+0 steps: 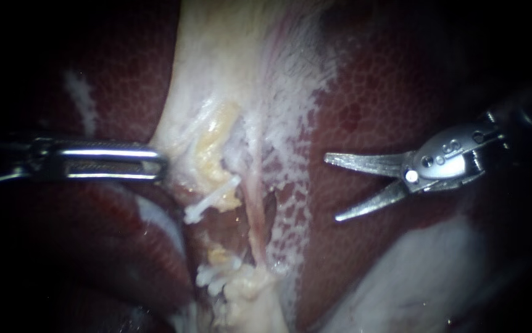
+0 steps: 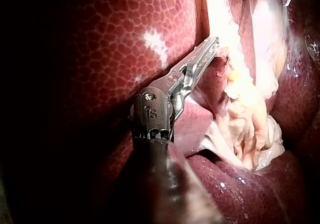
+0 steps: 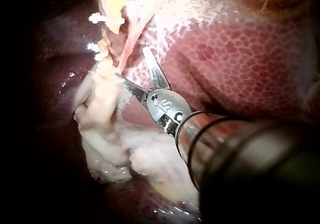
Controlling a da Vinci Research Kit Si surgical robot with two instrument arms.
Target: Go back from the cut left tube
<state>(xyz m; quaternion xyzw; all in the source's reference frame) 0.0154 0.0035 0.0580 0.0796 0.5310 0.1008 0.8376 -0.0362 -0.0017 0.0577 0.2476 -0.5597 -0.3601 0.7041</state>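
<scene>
The right instrument (image 1: 332,188) ends in an end effector of two slim blades, which stand spread apart with nothing between them. In the endoscope view it lies well apart from the left tube (image 1: 224,198), off to the tube's right, over bare liver (image 1: 365,98). The right wrist view makes the blade tips look nearer the tube, though depth is hard to judge there. The tube itself shows as two stumps with an open gap between them. The upper stump carries a white clip (image 1: 207,206), and below the gap more clips (image 1: 213,277) sit on the lower stump, so the cut looks complete. Just to the tube's right a thin strand (image 1: 255,213) runs down unbroken. On the tube's other side the left instrument (image 1: 162,163) comes in level, its end effector closed, and it appears to be pinching the edge of the pale tissue (image 1: 216,74) just above the upper stump. The left wrist view shows the same tip against that pale edge. Judged from this, the retreat is largely done, since the blades are clear of both stumps and touch no clip. What seems left is small: drawing the right instrument a little farther from the tube along its own shaft, and perhaps bringing the blades together, while the left one holds the tissue.
</scene>
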